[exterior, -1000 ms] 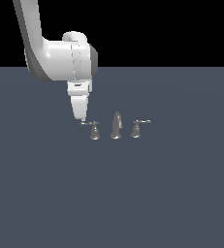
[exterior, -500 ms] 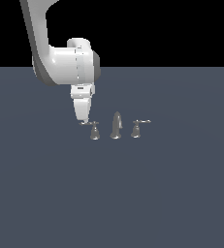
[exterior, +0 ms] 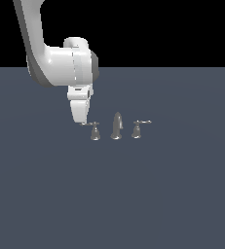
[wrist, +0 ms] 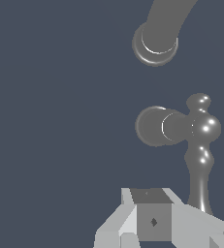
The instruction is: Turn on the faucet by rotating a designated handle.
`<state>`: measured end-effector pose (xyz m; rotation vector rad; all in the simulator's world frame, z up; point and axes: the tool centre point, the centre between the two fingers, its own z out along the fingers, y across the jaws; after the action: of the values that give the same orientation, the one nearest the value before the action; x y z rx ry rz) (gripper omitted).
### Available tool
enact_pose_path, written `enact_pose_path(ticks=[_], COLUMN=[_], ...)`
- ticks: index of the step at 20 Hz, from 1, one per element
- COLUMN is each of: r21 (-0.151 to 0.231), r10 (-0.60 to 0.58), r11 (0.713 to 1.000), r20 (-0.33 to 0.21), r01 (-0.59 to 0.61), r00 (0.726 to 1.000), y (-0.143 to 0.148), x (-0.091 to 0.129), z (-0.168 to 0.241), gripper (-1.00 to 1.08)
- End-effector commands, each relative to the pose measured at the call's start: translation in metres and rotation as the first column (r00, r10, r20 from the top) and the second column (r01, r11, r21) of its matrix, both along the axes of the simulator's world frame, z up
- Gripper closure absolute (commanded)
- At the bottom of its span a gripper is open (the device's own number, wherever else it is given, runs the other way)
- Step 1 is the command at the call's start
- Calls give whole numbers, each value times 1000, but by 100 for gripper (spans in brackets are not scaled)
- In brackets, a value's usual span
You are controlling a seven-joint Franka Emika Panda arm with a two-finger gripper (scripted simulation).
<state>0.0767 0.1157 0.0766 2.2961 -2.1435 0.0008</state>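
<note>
One claw (exterior: 81, 122) (grip state unclear) hides the lever tip of the handle (exterior: 95, 132)

A flat dark slate-grey surface (exterior: 172, 194) beneath a black backdrop (exterior: 172, 29).

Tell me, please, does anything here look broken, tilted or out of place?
Nothing stands out. The faucet stands upright on the floor, both handles on their bases, and the gripper sits at the handle.

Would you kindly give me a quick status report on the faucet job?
Pincer at the handle lever tip, jaw state unclear. Spout and twin handle untouched. Nothing in the way.
</note>
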Motion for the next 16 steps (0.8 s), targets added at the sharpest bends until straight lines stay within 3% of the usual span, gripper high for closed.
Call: enact_pose_path(ticks=[1, 6, 8, 16], r21=[0, 1, -1, 0], r10=[0, -1, -11, -6], r11=[1000, 1000, 1000, 1000], r20=[0, 0, 8, 4], r01=[0, 1, 11, 6], r00=[1000, 1000, 1000, 1000], y=[3, 9, 1, -3], x=[-8, -23, -15, -39], z=[0, 0, 0, 0], gripper=[108, 108, 108, 108])
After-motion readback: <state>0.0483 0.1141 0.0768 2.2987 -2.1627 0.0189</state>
